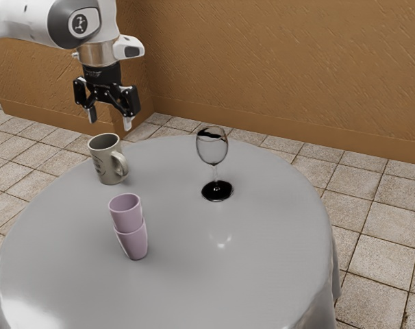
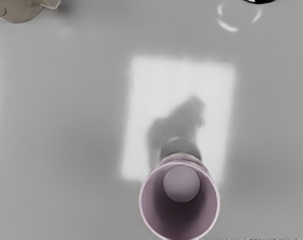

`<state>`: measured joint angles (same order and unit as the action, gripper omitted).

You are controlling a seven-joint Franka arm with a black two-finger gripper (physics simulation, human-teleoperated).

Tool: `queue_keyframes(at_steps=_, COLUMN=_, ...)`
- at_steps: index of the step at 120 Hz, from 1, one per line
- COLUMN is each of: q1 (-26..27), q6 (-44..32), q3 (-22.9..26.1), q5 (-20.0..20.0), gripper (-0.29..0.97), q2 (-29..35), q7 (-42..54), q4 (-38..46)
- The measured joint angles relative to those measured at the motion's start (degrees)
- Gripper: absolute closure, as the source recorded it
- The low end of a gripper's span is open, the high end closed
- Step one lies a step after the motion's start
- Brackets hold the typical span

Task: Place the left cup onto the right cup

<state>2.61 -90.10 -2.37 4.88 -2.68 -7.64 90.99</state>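
1. The gripper (image 1: 110,121) hangs in the air at the exterior view's upper left. Its fingers are spread apart with nothing between them, so it is released.
2. The gripper is above the cup stack and well clear of it, touching nothing.
3. The upper purple cup (image 1: 124,209) sits nested in the lower purple cup (image 1: 133,241). Both stand mouth up, and the stack leans slightly.
4. The stack stands on the grey round table (image 1: 262,260), nearer the camera than the mug and apart from it.
5. The wine glass (image 1: 212,147) stands upright toward the exterior view's right of the mug, dark liquid in its bowl and a dark foot on the table.
6. From the wrist view, the upper purple cup (image 2: 179,200) is seen mouth-on from above, with bare table (image 2: 66,125) around it. The mug (image 2: 21,10) shows at one far corner.
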Motion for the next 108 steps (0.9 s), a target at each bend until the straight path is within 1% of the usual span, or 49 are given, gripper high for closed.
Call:
queue_keyframes(at_steps=47, q1=-0.1, q6=0.4, q3=0.0, q5=0.3, gripper=0.00, q2=0.0, q7=3.9, q4=0.0)
queue_keyframes(at_steps=108, q1=0.0, q6=0.5, q3=0.0, q5=0.3, gripper=0.00, q2=0.0, q7=6.3, q4=0.0)
